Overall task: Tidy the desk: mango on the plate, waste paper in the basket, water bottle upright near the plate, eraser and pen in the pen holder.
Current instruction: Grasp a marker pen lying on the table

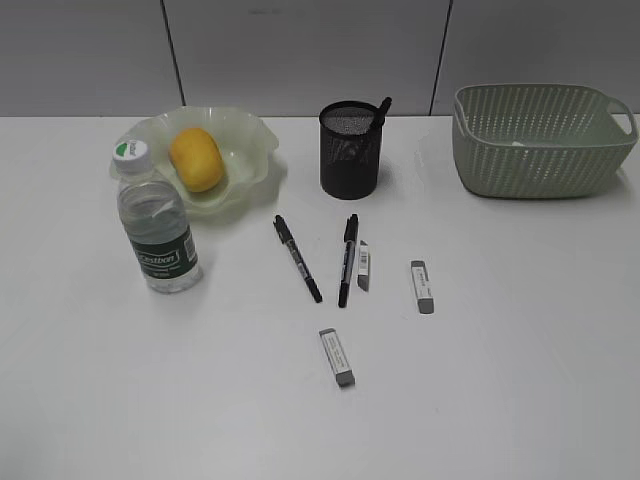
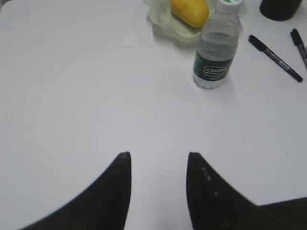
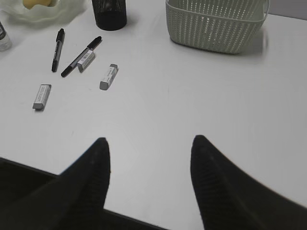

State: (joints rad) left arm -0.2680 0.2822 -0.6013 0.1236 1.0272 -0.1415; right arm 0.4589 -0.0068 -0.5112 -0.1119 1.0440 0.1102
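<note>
The yellow mango [image 1: 196, 158] lies in the wavy-rimmed pale green plate [image 1: 255, 140]. Just in front of the plate, the water bottle [image 1: 155, 225] stands upright. One pen [image 1: 381, 110] sticks out of the black mesh pen holder [image 1: 350, 150]. Two more pens [image 1: 298, 258] [image 1: 346, 260] and three erasers [image 1: 363, 265] [image 1: 422, 286] [image 1: 337, 357] lie on the table. The woven basket [image 1: 530, 160] stands at the back right; the waste paper is hidden. My left gripper [image 2: 159, 155] is open over bare table, short of the bottle [image 2: 216, 48]. My right gripper [image 3: 151, 140] is open too, well short of the erasers [image 3: 109, 76].
The white table ends at a grey panelled wall behind the plate, holder and basket. In the right wrist view the table's near edge runs under the gripper, with dark space below it.
</note>
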